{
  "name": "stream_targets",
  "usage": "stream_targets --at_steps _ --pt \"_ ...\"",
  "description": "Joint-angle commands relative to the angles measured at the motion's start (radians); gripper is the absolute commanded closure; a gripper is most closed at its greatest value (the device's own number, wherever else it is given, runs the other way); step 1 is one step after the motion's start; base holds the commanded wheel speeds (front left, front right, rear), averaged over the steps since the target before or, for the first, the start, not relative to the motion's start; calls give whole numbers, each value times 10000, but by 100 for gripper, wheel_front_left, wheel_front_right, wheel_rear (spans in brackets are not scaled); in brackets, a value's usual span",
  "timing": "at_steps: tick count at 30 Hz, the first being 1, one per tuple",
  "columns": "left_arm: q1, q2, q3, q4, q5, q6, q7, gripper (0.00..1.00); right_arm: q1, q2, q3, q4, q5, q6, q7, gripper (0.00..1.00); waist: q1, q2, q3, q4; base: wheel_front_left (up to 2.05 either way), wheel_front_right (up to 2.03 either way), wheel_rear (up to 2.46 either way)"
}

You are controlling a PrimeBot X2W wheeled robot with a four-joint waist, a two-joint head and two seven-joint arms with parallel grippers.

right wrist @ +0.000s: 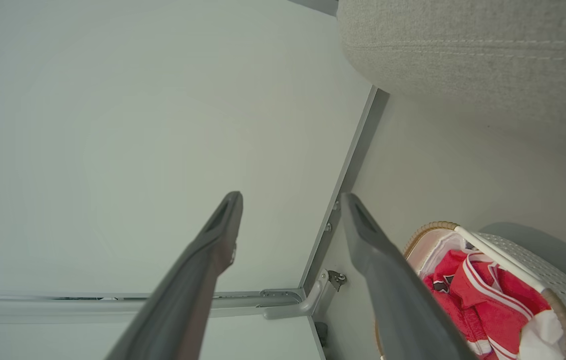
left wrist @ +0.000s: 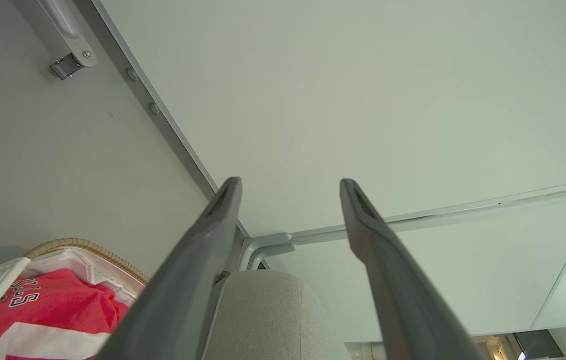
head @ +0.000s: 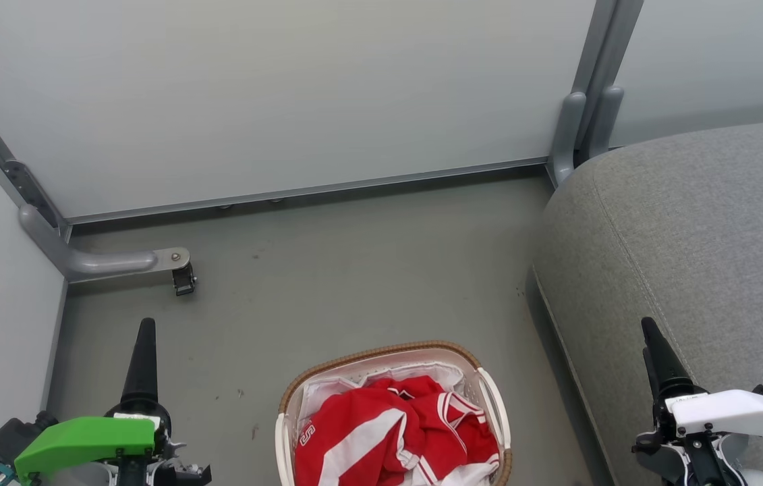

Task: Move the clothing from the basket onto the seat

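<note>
1. Clothing [head: 388, 432]: red garments with white stripes and panels, one with white lettering, lie heaped in the basket [head: 381, 352].
2. The basket is white with a brown woven rim and a white liner. It stands on the grey floor [head: 354, 270] at the lower middle of the head view, near the seat [head: 691, 236] but apart from it.
3. The seat is a grey cushion with a stitched seam, to the basket's right. Its rounded corner is near a post of the pale wall panel [head: 287, 101].
4. Left gripper [left wrist: 290, 182]: its fingers are spread wide with nothing between them. It hangs above the floor left of the basket, pointing toward the panel.
5. Right gripper [right wrist: 291, 196]: it is equally wide apart and empty. In the head view it shows against the seat's near edge, right of the basket.
</note>
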Motion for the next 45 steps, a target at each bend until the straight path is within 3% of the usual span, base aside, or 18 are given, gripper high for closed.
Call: stream_targets --at_steps 1,17,34,45 --pt "-14 61 -32 -226 431 -8 -123 0 -202 -91 -13 -208 -414 2 -129 0 0 0 0 9 0 0 0" --pt "223 81 -488 -388 3758 252 -700 0 -105 -114 238 -619 -3168 3 -701 0 0 0 24 67 0 0 0" --pt "575 98 -668 -349 6193 594 -1216 0 -1 -138 969 -883 -6770 3 -1219 0 0 0 37 143 0 0 0" --pt "704 109 -847 -247 7375 688 -1507 0 6 -149 1150 -826 -8156 3 -1518 0 0 0 22 214 0 0 0"
